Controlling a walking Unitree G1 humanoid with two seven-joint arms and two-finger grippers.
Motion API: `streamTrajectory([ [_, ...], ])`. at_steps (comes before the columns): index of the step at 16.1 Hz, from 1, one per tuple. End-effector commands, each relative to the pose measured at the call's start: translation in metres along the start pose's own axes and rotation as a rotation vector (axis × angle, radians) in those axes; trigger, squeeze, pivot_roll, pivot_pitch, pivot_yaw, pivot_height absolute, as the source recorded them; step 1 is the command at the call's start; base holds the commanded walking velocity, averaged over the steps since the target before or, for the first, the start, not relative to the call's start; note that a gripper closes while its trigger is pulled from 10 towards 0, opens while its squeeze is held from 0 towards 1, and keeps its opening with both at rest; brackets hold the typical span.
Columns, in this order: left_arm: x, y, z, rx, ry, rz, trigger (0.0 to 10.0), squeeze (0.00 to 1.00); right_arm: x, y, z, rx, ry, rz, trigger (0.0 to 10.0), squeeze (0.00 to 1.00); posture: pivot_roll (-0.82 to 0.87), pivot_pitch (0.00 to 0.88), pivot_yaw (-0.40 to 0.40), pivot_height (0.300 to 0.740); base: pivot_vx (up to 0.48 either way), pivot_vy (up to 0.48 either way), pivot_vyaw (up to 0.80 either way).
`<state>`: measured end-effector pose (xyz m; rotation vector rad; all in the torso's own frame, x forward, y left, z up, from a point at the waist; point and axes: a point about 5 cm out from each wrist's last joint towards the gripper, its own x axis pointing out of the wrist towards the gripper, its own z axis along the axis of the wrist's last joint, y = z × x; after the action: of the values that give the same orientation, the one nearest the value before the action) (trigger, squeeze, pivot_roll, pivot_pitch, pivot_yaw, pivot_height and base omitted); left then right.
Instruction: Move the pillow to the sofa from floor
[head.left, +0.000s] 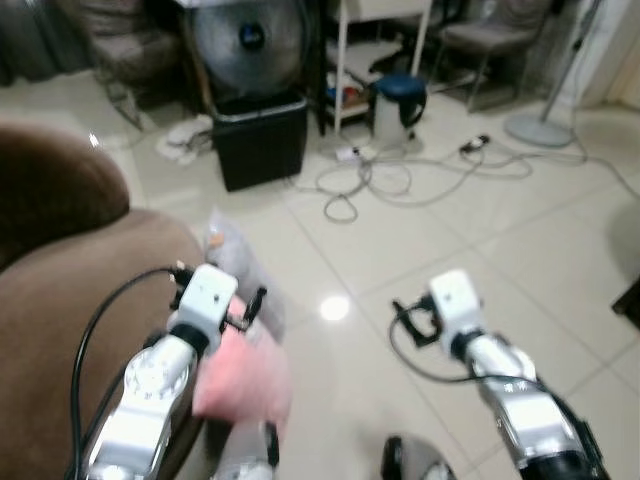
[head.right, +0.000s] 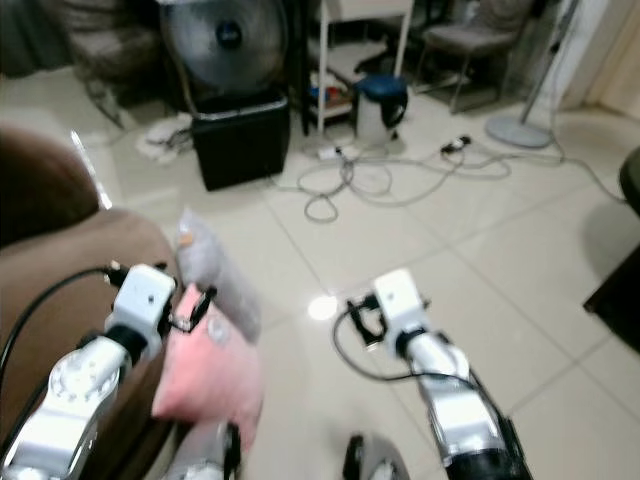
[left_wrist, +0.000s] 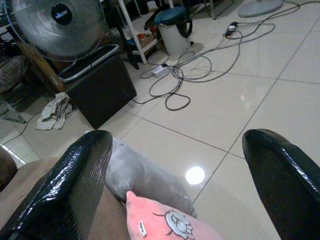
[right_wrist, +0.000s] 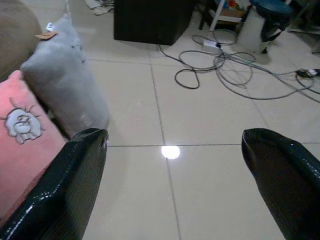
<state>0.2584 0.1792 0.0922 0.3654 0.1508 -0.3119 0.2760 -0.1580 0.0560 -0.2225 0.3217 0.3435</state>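
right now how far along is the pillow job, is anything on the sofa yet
Done: nothing looks finished. The pink square pillow with a cartoon print and the grey soft pillow lean on the brown fabric sofa side, standing on the glossy tiled floor. In hand: nothing; the left gripper and right gripper are open and empty, hovering above the floor. Left: grasp a pillow and lift it onto the seat.

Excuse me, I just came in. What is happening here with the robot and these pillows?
The robot stands beside a brown sofa, both arms held out forward. A pink pillow and a grey pillow lean against the sofa's side, resting on the tiled floor. The left gripper hovers open just above the pink pillow, not touching it. The right gripper is open too, over bare tiles. Neither pillow is on the sofa yet.
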Motion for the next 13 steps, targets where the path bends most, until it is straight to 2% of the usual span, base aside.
streamTrajectory([
  [1, -0.0018, 0.0069, -0.0001, 0.007, 0.004, 0.019, 10.0, 0.00, 0.0045, 0.0100, 0.0086, 0.007, -0.028, 0.032, 10.0, 0.00, 0.10, 0.000, -0.001, 0.627, 0.277, 0.000, 0.00],
  [5, -0.0019, 0.0069, -0.0003, 0.008, 0.006, 0.022, 10.0, 0.00, 0.0050, 0.0109, 0.0078, 0.004, -0.023, 0.040, 10.0, 0.00, 0.10, 0.000, -0.001, 0.627, 0.267, 0.000, 0.00],
  [10, -0.0014, 0.0081, -0.0013, 0.019, 0.017, 0.035, 10.0, 0.00, 0.0054, 0.0128, 0.0041, 0.006, -0.001, 0.059, 10.0, 0.00, 0.10, 0.000, -0.003, 0.627, 0.000, 0.000, 0.00],
  [13, -0.0005, 0.0074, -0.0008, 0.021, 0.016, 0.029, 10.0, 0.00, 0.0053, 0.0127, 0.0031, 0.001, 0.006, 0.063, 10.0, 0.00, 0.10, 0.000, -0.005, 0.602, 0.000, 0.000, 0.00],
])
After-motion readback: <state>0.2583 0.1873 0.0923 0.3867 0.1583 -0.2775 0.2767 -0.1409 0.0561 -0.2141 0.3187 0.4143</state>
